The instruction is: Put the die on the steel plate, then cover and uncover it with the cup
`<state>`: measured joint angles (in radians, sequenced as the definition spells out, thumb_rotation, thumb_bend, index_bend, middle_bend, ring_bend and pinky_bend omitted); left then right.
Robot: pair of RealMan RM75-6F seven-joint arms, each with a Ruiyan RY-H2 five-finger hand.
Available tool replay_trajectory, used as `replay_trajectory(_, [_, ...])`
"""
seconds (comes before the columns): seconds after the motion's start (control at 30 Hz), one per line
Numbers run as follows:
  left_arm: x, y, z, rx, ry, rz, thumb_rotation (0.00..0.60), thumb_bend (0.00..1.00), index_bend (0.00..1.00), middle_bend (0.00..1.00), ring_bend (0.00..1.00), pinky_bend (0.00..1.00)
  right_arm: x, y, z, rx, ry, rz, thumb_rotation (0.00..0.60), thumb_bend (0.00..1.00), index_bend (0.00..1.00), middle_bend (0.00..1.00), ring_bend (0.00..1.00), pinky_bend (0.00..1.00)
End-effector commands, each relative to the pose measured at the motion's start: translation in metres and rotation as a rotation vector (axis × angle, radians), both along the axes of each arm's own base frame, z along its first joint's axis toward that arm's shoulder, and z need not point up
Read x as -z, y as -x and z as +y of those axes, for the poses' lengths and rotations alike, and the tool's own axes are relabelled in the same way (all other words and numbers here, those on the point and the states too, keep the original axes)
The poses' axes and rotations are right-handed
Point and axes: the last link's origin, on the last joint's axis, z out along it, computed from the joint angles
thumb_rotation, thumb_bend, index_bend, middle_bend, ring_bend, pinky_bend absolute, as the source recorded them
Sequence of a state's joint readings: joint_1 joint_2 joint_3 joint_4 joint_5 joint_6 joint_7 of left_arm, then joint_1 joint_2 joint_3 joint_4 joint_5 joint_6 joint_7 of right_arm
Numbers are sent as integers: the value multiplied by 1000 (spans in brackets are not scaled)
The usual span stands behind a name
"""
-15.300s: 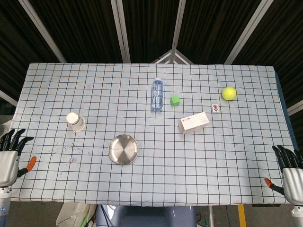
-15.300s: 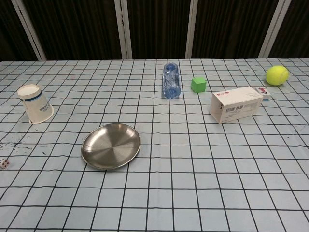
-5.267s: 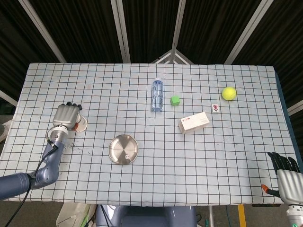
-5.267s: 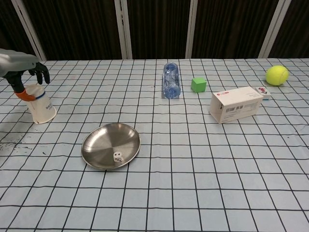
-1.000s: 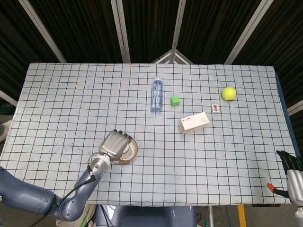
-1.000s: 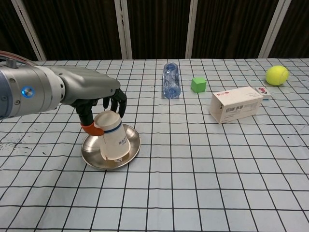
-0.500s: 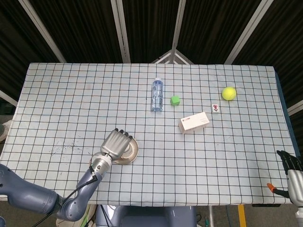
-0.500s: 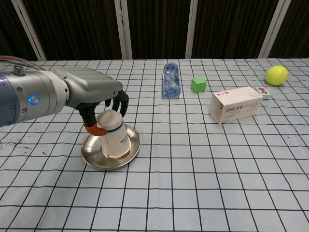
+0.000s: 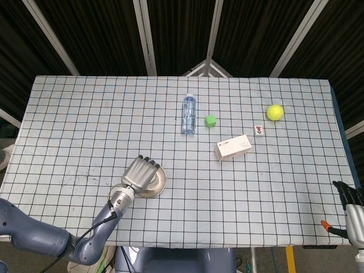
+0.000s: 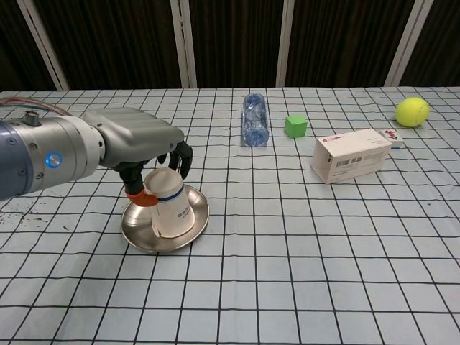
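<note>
Your left hand grips the paper cup from above, fingers curled around its upturned base. The cup is mouth-down on the steel plate, leaning a little toward the camera side in the chest view, its rim resting inside the plate. You cannot see the die in either view; the cup and your hand cover the middle of the plate. From the head view your left hand hides the cup and only the right edge of the plate shows.

Your right hand sits over the table's near right corner, well apart from everything, holding nothing; its dark fingers point up, slightly apart.

Farther back on the checked tablecloth a water bottle lies on its side, with a green cube just to its right. A white carton lies nearer, a small tile beside its far end, and a tennis ball beyond.
</note>
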<state>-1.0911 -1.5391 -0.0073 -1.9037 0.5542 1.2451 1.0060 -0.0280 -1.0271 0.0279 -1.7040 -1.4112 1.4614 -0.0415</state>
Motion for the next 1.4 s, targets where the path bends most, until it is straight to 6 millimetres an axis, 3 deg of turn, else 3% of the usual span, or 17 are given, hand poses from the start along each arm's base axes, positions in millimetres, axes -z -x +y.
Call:
replay_trajectory(0.03, [2, 1, -1, -1, 7, -1, 600, 473, 403, 394, 287, 315, 0, 0, 0, 1, 0, 0, 600, 42, 108, 124, 132, 74])
replay_trajectory(0.97, [5, -4, -9, -171, 173, -140, 600, 474, 422, 404, 290, 315, -1, -1, 0, -4, 2, -2, 600, 41, 108, 124, 132, 74])
replay_trajectory(1.4, [-6, 11, 7, -67, 20, -6, 600, 473, 440, 419, 300, 316, -1, -2, 1, -7, 4, -3, 600, 41, 107, 124, 132, 67])
